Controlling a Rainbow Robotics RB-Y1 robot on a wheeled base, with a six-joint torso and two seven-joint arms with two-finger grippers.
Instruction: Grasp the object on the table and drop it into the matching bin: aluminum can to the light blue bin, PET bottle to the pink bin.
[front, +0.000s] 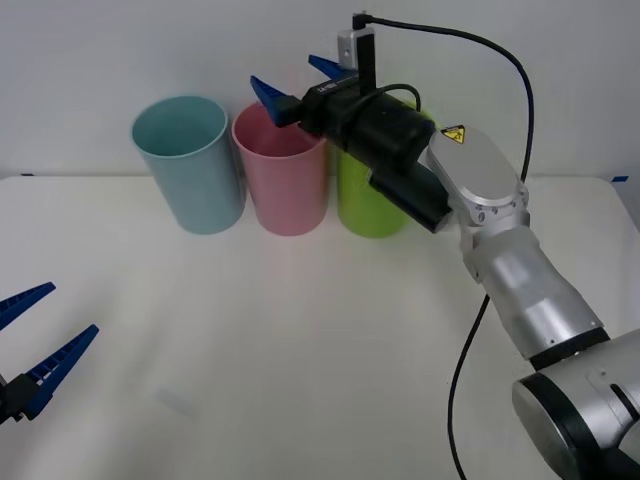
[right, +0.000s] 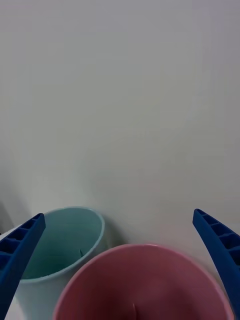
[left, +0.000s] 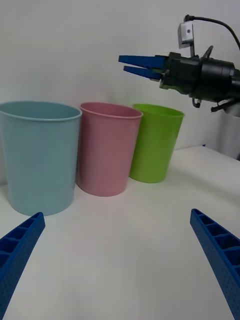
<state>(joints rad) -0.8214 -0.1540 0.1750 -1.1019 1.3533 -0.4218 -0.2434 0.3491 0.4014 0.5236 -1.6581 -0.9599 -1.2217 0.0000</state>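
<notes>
The right claw hangs spread and empty above the pink bin. The left claw waits spread over the tabletop, well apart from the bin. The bottle's whereabouts cannot be told.

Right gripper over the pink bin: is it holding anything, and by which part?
Nothing is held. The right gripper is above the pink bin with its fingers spread and nothing between them. The left gripper, well above the table, is open too.

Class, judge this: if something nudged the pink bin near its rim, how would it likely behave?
The pink bin stands tall on a narrower base, so it would probably tip. It looks like thin plastic, likely light, and may slide on the smooth table.
</notes>
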